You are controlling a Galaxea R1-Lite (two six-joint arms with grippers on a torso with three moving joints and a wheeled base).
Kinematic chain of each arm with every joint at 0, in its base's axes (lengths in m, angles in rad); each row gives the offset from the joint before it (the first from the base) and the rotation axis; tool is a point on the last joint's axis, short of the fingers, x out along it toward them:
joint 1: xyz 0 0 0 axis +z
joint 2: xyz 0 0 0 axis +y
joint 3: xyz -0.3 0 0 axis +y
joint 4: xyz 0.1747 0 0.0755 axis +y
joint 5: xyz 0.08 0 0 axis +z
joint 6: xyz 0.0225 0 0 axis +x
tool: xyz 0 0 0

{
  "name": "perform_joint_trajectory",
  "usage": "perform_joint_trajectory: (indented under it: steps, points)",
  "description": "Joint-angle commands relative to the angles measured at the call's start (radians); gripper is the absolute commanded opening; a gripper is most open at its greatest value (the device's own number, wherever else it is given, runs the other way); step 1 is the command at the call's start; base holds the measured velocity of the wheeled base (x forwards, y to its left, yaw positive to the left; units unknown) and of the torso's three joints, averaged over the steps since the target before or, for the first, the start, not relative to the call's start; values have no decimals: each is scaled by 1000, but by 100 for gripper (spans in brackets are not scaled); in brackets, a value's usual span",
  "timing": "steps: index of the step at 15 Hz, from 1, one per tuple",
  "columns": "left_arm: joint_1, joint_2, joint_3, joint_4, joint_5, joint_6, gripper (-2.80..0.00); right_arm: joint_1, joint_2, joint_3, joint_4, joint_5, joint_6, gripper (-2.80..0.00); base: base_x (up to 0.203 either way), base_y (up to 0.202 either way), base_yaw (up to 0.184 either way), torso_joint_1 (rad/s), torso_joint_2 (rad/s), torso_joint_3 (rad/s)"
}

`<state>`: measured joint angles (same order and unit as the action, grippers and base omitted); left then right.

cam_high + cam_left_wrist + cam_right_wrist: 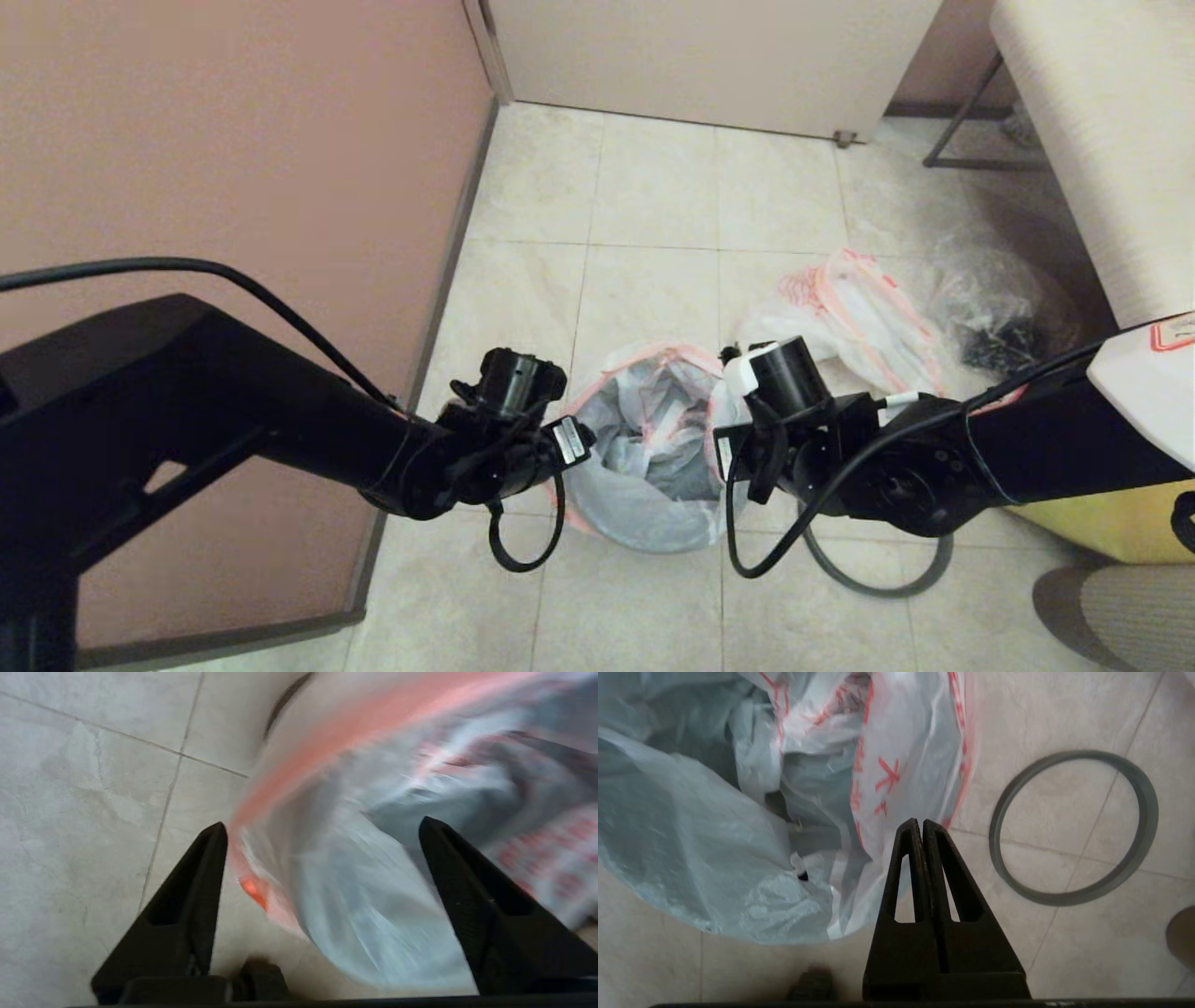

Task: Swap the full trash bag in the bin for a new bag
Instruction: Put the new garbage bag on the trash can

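Observation:
The new bag (pixel 644 439), thin white plastic with an orange edge and red lettering, lines the bin and drapes over its outside. The bin shows only as a pale shape through the film (pixel 698 753). My left gripper (pixel 322 828) hangs open at the bag's left rim, the orange edge (pixel 254 891) lying loose between its fingers. At the right rim, my right gripper (pixel 920 822) is shut, its tips just short of the lettered plastic (pixel 887 774), with nothing visible between them. The full trash bag (pixel 868 317) lies on the floor behind and to the right.
The grey hoop (pixel 1149 812) (pixel 873 590) lies flat on the tiles right of the bin, partly under my right arm. A clear crinkled bag with black contents (pixel 999 313) and a yellow bag (pixel 1102 532) sit further right. A pink wall (pixel 233 140) runs along the left.

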<state>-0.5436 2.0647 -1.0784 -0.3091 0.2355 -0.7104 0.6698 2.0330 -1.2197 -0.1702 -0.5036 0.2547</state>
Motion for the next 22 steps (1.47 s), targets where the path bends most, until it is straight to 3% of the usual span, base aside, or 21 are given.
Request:
perform_joint_trajectory:
  steps: [1, 4, 5, 11, 15, 17, 18, 22]
  points:
    - [-5, -78, 11, -1, 1, 1, 0, 2, -2, 5, -3, -2, 1, -280, 0, 0, 0, 0, 0, 0]
    - [-14, -120, 11, 2, 1, 16, 0, 7, -2, 9, -3, -3, 1, -280, 0, 0, 0, 0, 0, 0]
    - [-19, -139, 10, 3, 1, 18, -280, 5, 0, 9, -3, -3, 1, -280, 0, 0, 0, 0, 0, 0]
    - [-36, -148, 2, 95, 1, 112, -280, 5, 4, 3, -3, -3, 0, -280, 0, 0, 0, 0, 0, 0]
    - [13, -47, -87, 94, -2, 264, -280, 9, 6, 1, 2, -4, 2, -280, 0, 0, 0, 0, 0, 0]
    - [25, -41, -109, 94, -1, 291, -280, 42, 12, 10, 17, -18, 75, -280, 0, 0, 0, 0, 0, 0]
    - [25, -43, -128, 96, 1, 296, -280, 58, 22, 3, 40, -38, 103, 0, 0, 0, 0, 0, 0, 0]
    - [27, -49, -148, 90, 43, 338, -280, 97, 109, -27, 54, -113, 198, 0, 0, 0, 0, 0, 0, 0]
